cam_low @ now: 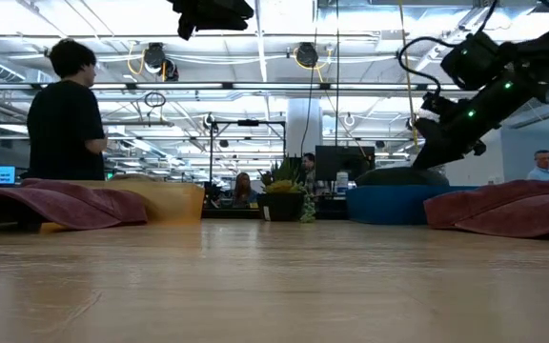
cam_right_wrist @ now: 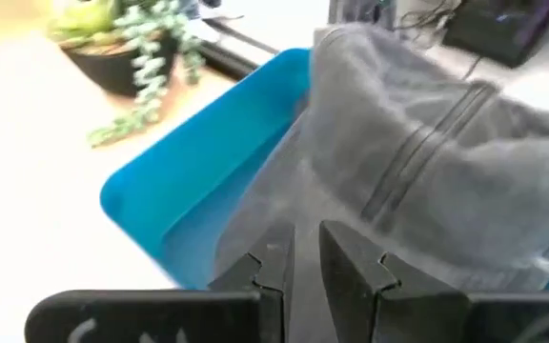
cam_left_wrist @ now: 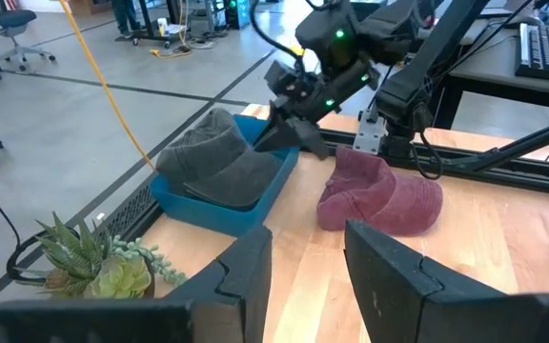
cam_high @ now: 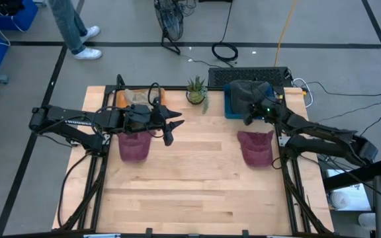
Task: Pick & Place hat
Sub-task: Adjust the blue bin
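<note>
Grey soft fabric hat [cam_right_wrist: 427, 162] sits slumped in the blue plastic bin [cam_high: 233, 106] at the far edge of the light wooden desk [cam_high: 197, 178]. I judge it light, floppy and easy to crease, so I'd pinch a fold of the crown or the brim edge, not the whole bulk. My right pincer [cam_right_wrist: 298, 252] hovers at the bin's near rim, angled down toward the hat, its fingers nearly closed and gripping nothing. My left pincer [cam_left_wrist: 308, 272] waits released above the desk's left side, by a maroon hat [cam_high: 133, 145].
</note>
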You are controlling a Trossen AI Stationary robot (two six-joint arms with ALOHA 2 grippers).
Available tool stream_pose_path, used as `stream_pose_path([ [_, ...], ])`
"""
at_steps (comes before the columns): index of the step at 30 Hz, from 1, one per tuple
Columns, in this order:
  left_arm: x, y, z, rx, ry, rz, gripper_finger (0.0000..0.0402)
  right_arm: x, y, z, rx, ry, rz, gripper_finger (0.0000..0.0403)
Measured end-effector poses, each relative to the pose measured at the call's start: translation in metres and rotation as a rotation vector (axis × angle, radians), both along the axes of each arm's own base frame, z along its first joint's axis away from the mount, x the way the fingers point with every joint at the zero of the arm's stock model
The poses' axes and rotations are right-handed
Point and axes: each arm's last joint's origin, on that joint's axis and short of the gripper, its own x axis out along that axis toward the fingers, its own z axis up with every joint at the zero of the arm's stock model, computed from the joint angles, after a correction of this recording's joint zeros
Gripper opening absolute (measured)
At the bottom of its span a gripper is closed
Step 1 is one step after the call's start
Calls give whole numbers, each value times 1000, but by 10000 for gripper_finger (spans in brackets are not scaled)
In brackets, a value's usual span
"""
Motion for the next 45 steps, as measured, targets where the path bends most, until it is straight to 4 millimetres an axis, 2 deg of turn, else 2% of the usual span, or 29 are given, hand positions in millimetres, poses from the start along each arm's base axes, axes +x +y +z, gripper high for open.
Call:
stream_pose_path([
  [8, 0, 0, 0, -23, -9, 7, 136, 5, 30, 1, 152, -119, 221, 41],
  [16, 0, 0, 0, -29, -12, 8, 136, 8, 46, -15, 280, -88, 249, 41],
  [24, 0, 0, 0, -32, -14, 9, 136, 9, 41, -31, 263, 57, 130, 41],
  [30, 0, 0, 0, -33, -14, 9, 136, 10, 33, -37, 136, 173, 11, 41],
  [45, 0, 0, 0, -31, -12, 9, 136, 13, 27, -36, 80, 188, 52, 41],
])
